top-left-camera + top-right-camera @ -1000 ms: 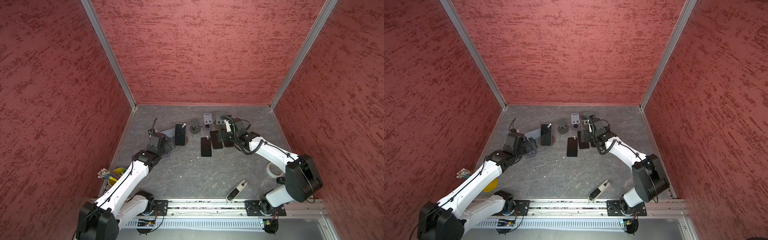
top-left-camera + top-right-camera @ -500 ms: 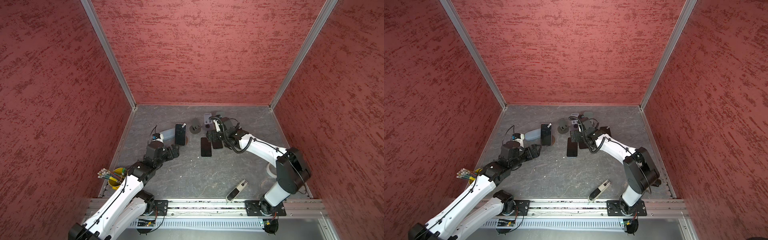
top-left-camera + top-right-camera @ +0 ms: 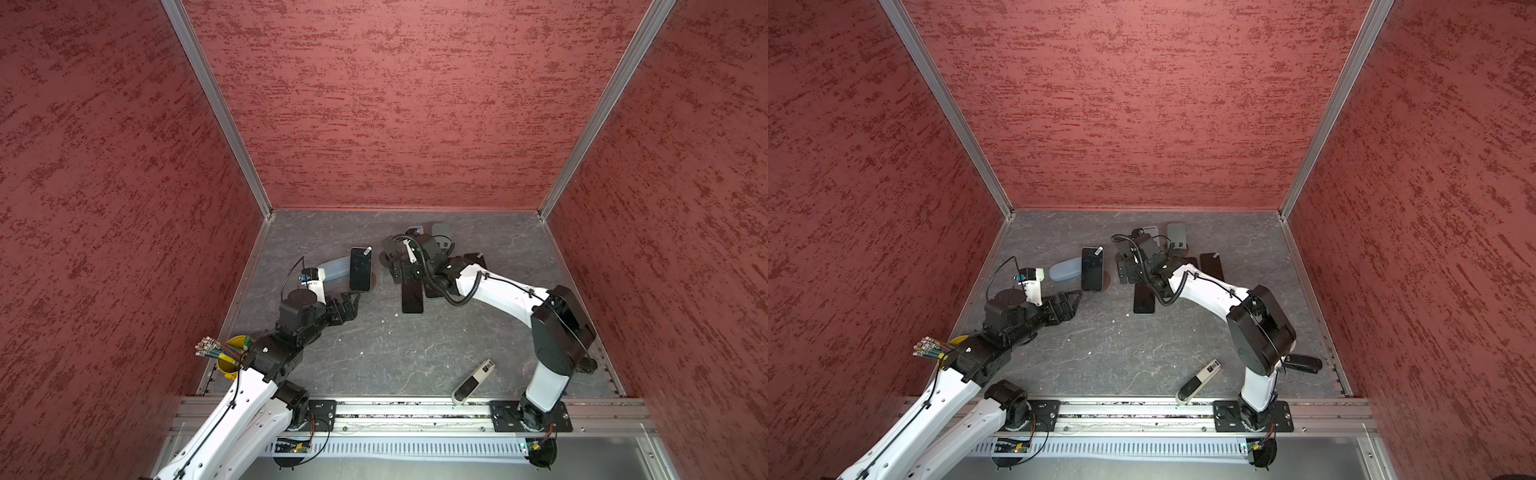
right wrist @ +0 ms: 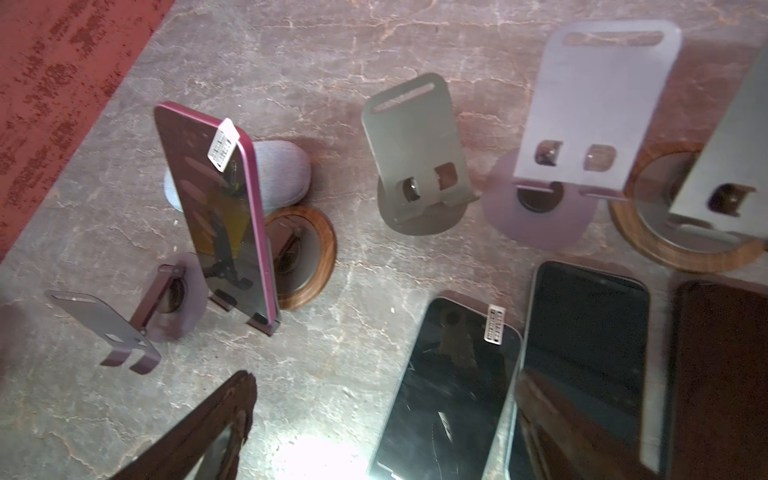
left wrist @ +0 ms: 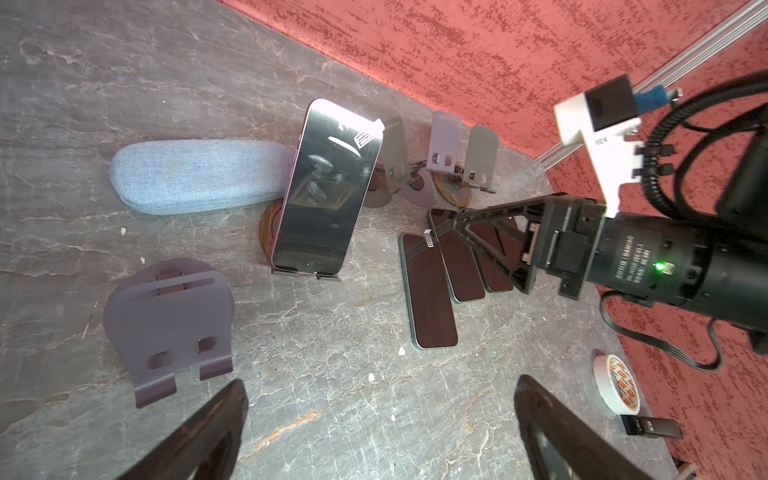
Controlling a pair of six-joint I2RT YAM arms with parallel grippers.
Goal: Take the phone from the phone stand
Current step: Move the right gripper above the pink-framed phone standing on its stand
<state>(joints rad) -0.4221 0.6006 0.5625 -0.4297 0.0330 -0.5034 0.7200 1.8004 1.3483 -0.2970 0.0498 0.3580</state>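
Black-fingered left gripper (image 3: 351,301), jaws spread and empty, has drawn back toward us and now sits just short of the purple-edged phone (image 3: 360,269). The phone remains propped upright on its wooden-based stand (image 5: 268,232). Beside it, the right gripper (image 3: 397,272), jaws likewise apart, has swung leftward over the flat phones (image 3: 412,297).

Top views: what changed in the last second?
In both top views, right end effector swung leftward across the flat phones toward the phone on its stand; left end effector nudged rightward toward the stand as its arm re-posed. Both open, nothing gripped. Phone, stand, flat phones unmoved.
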